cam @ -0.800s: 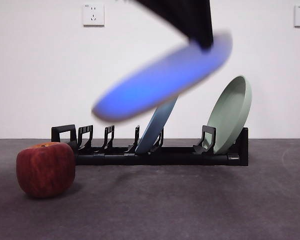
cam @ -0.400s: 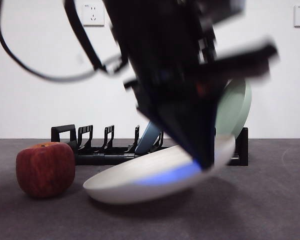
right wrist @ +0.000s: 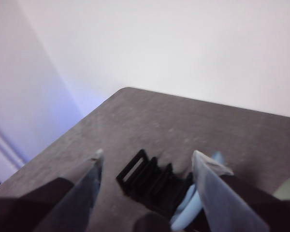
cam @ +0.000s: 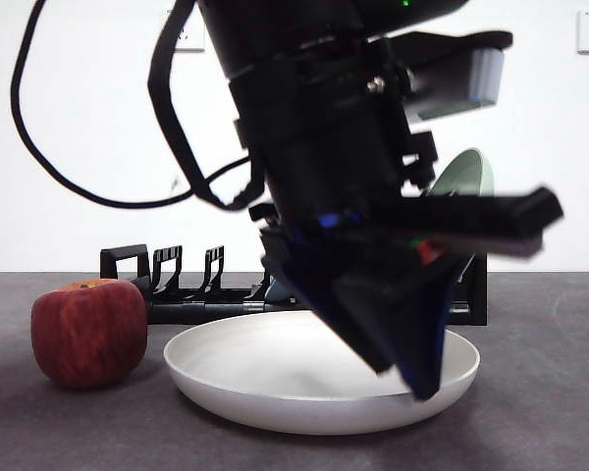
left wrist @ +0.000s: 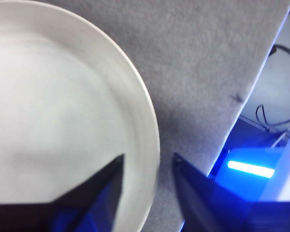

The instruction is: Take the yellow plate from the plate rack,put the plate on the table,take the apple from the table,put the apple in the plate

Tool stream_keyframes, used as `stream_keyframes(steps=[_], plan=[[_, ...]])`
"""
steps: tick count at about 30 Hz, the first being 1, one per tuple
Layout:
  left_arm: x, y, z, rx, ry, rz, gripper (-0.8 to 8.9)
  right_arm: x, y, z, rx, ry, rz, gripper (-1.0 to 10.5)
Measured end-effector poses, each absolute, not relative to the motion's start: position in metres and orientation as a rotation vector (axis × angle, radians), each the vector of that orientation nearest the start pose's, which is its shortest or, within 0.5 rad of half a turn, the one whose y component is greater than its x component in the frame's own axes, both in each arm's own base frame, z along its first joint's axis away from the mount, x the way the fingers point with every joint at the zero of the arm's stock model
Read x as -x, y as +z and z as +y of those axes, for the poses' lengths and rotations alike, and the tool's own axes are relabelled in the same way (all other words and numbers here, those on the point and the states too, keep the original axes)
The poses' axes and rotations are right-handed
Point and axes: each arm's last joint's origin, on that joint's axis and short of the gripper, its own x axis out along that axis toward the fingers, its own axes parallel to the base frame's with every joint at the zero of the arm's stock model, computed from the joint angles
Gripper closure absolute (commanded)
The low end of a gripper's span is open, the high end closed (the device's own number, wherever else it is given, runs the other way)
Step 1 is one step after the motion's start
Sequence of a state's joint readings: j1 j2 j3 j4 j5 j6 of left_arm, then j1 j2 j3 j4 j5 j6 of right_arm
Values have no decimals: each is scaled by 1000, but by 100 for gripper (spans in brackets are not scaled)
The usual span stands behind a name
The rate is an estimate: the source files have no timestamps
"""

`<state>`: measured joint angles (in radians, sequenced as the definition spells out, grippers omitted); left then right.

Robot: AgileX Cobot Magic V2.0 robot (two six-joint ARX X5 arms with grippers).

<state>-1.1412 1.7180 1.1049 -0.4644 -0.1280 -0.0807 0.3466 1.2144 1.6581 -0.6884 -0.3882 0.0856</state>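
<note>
The wide cream-white matte plate (cam: 275, 378) lies flat on the dark grey desk (cam: 530, 412), beside the blocky red apple (cam: 88, 332). The left gripper (left wrist: 147, 169) straddles the plate's rim, its fingers seemingly slightly parted.

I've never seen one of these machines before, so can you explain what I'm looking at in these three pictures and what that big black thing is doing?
It is a two-armed robot at a dark grey table. One picture looks level across the table; the other two come from cameras on each arm's wrist.

The big black shape is the left gripper, its two jaws astride the rim of the yellow plate, which looks to be resting flat on the table. The left wrist picture shows that rim between the jaws.

A red apple sits beside the plate. Behind stands the black plate rack, holding a sage green plate. The right gripper is moving high up, short of the rack, open and empty.
</note>
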Motion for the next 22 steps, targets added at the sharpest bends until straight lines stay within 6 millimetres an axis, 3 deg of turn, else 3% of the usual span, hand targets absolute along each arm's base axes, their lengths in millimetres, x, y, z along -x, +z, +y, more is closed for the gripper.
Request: stream_keyframes(steps=[4, 10, 15, 22], plan=[[-143, 220, -301, -491, -870, 828, 502, -201, 484, 95, -70, 750, 297, 630], [-141, 287, -264, -383, -672, 578, 502, -206, 477, 113, -29, 781, 323, 628], [-145, 340, -206, -256, -458, 417, 502, -210, 470, 130, 2, 819, 348, 626], [-137, 389, -115, -108, -177, 252, 503, -216, 453, 166, 58, 916, 410, 621]])
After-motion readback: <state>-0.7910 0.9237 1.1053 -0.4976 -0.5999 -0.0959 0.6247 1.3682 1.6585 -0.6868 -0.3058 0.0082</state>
